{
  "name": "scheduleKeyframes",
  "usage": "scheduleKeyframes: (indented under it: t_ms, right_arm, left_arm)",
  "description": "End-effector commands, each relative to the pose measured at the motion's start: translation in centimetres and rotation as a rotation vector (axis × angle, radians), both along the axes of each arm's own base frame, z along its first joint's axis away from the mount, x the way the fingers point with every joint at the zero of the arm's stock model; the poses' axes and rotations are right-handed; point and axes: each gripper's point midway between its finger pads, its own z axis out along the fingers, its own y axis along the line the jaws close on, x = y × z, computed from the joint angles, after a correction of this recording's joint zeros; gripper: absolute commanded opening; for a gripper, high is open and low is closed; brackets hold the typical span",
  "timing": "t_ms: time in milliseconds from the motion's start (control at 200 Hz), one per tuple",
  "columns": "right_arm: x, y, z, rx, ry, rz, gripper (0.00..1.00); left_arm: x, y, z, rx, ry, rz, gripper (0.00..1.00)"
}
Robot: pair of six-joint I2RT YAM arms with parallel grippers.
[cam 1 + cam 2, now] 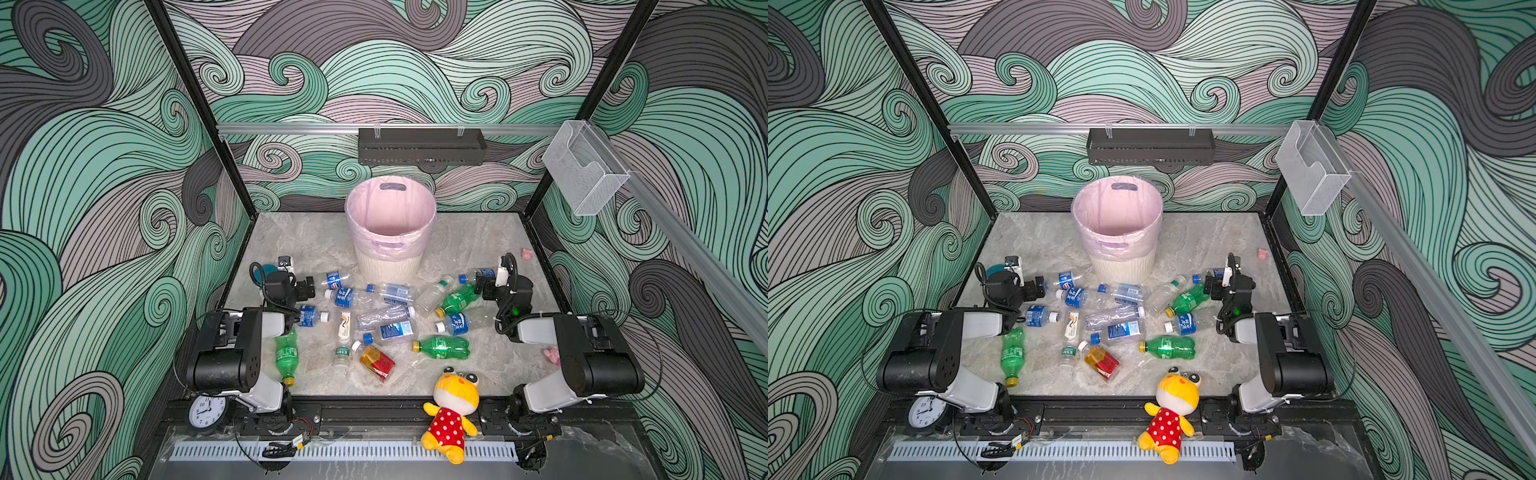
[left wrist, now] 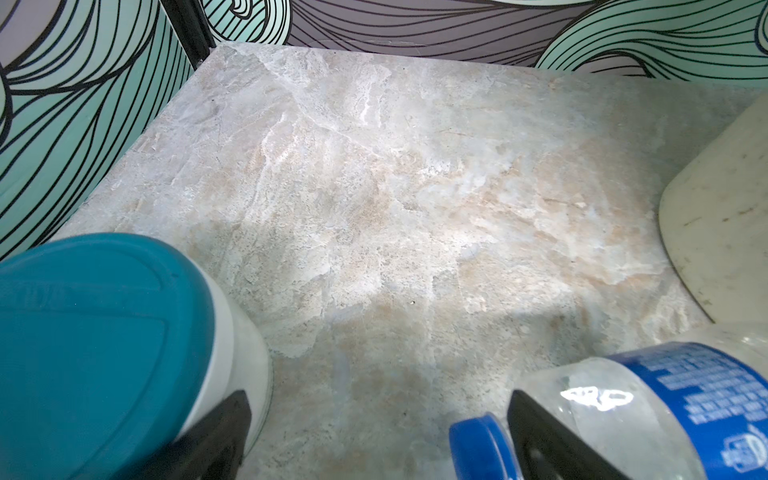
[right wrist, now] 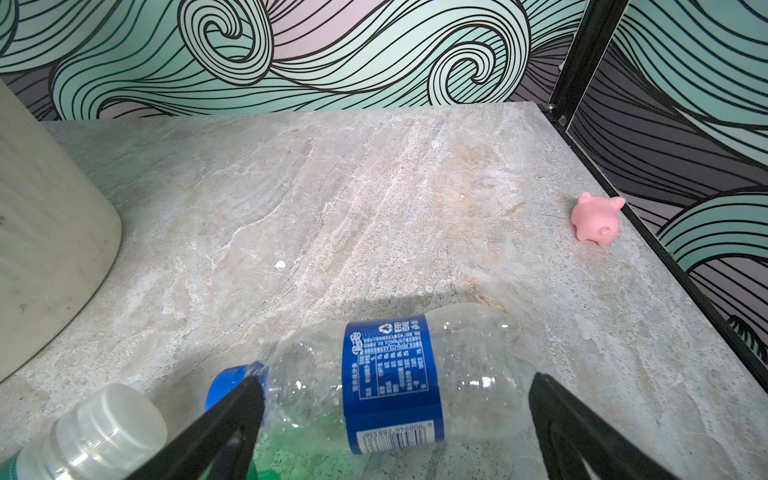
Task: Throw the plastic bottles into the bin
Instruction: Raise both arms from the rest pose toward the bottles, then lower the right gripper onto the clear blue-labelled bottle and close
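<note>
Right tool (image 3: 395, 384), wide open & empty, hangs by clear blue-label bottle (image 3: 469, 361) lying on surface (image 3: 332, 187) near bin (image 3: 41, 208); left tool (image 2: 378, 399) wide too; bottle prob. light, thin-walled, slick, so grip across label.

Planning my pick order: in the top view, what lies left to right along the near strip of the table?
In order: leftmost green bottle → small clear bottle with a green label → amber bottle → crosswise green bottle → small pink toy near the right edge.

Three green bottles (image 1: 444, 347), eleven clear (image 1: 395, 331), one amber (image 1: 376, 362) (one bin (image 1: 388, 269))
</note>
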Motion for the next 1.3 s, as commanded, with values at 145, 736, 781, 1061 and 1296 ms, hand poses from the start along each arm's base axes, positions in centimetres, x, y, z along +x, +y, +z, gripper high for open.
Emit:
scheduleKeyframes:
  t_ms: [145,736,781,1061,1296]
  right_arm:
    - [0.2,0.3,2.8,-0.045,0.038,0.018,1.0]
    - [-3.3,7.0,9.8,-0.239,0.247,0.428,0.9]
    - [-3.8,8.1,9.8,-0.252,0.258,0.492,0.9]
    - [-7.9,9.2,9.1,-0.315,0.52,0.59,0.77]
    - [-11.0,10.3,7.4,-0.478,0.551,0.812,0.76]
  left_arm:
    - [0.2,0.5,7.1,0.038,-0.083,0.04,0.99]
    - [-6.9,-2.3,19.5,0.042,0.024,0.045,0.99]
    - [-7.5,-2.6,19.9,0.035,0.039,0.024,0.99]
    - [-11.5,-4.7,19.3,0.023,0.171,-0.142,0.99]
    - [-14.0,-5.9,18.6,0.026,0.215,-0.243,0.99]
